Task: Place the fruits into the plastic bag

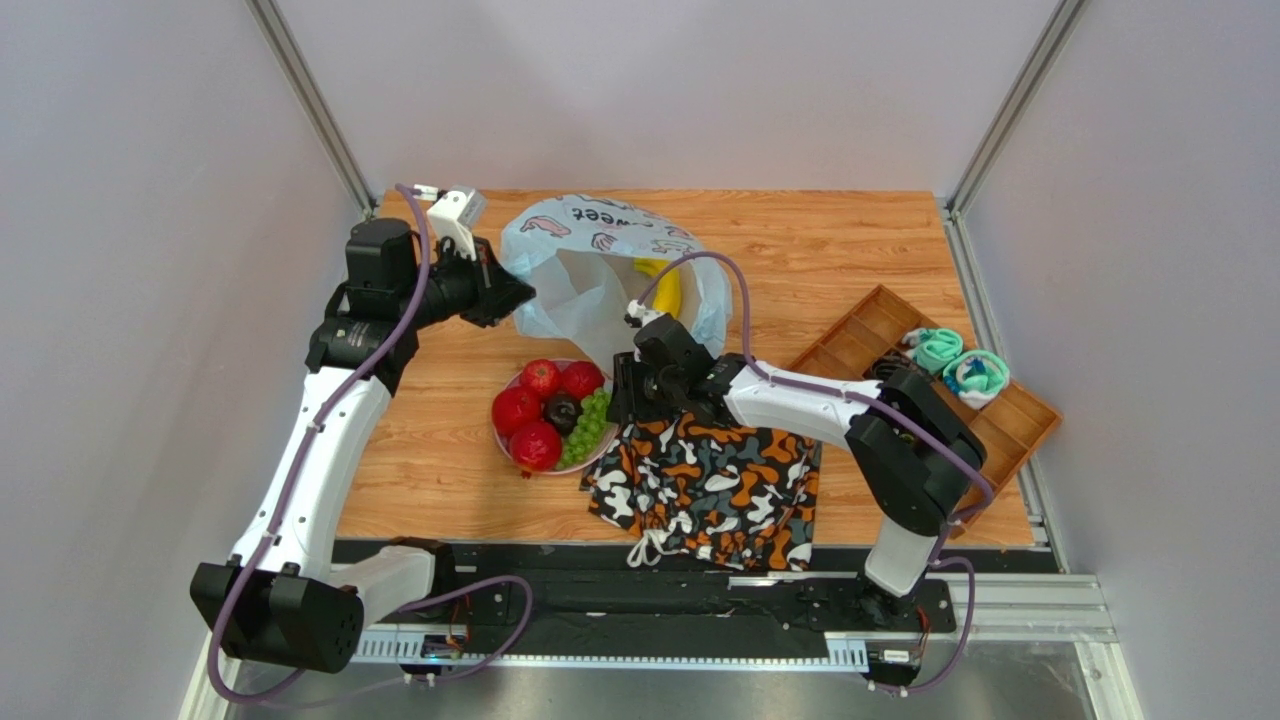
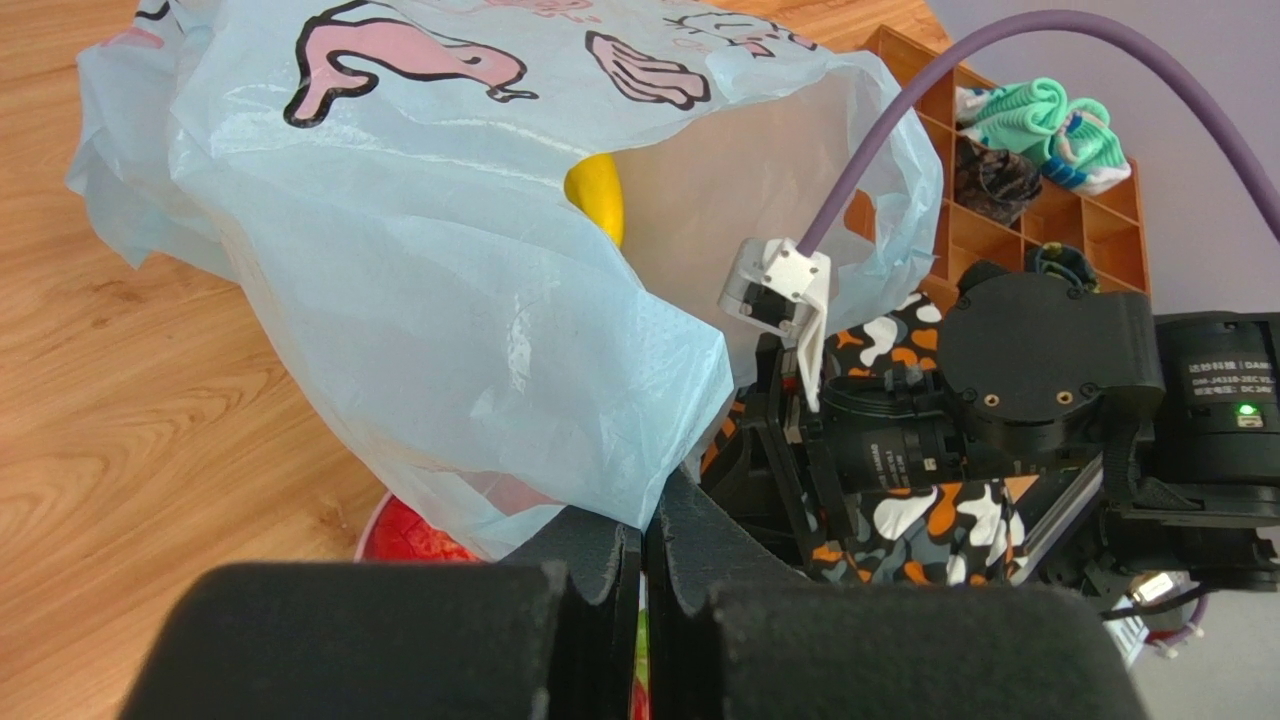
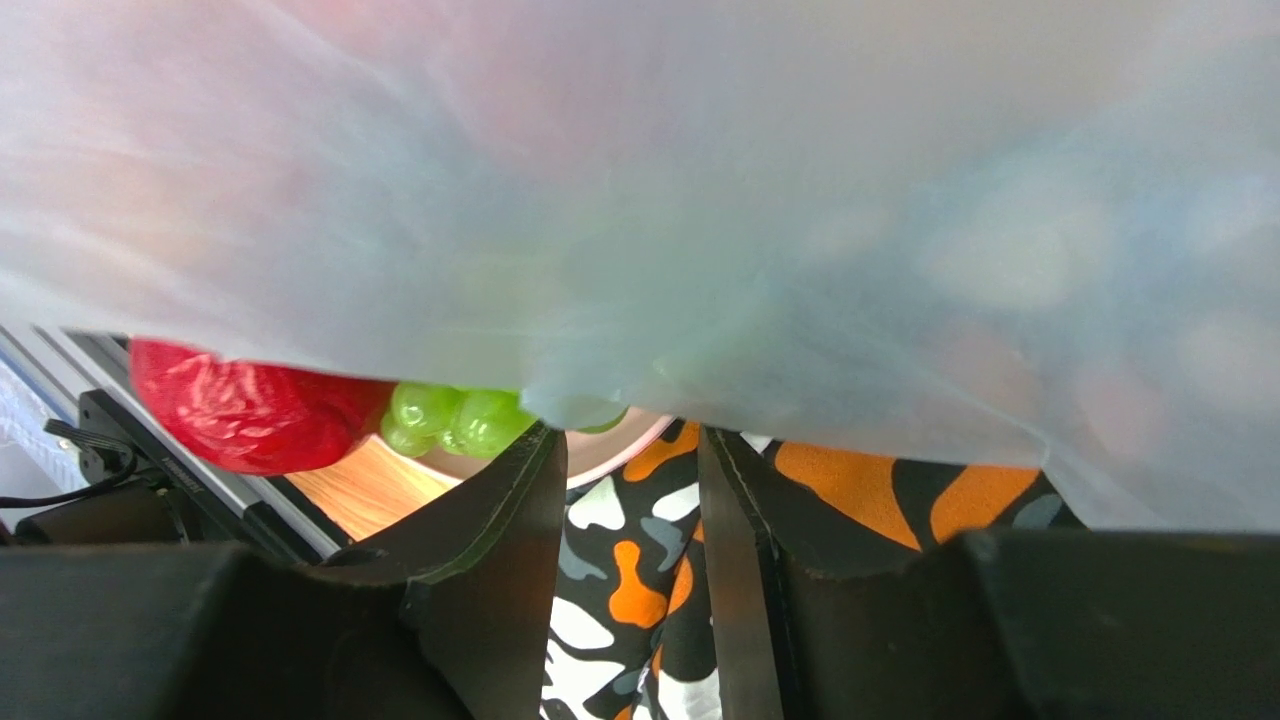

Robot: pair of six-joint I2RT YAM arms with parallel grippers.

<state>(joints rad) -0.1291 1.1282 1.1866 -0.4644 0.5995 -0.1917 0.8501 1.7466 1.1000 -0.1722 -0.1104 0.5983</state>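
Left wrist, left gripper point(image 2: 646, 522) clamped on plastic bag point(image 2: 421, 300) rim

From the overhead camera I get bright, even light from above; the wooden table point(image 1: 842, 255) carries only soft, short shadows under the arms and no harsh glare; the middle is sharp, while the frame posts lean outward toward the corners. On the left wrist view light passes through the plastic bag point(image 2: 451, 300), so it glows pale blue; a banana point(image 2: 598, 195) shows as a clear yellow patch; the left gripper point(image 2: 646, 548) is a dark, soft-edged mass at the bottom. On the right wrist view the bag is a milky blur; the red fruit point(image 3: 248, 408) bears small white highlights; the grape bunch point(image 3: 451, 420) looks fairly crisp; the right gripper point(image 3: 631, 465) sits in shade.
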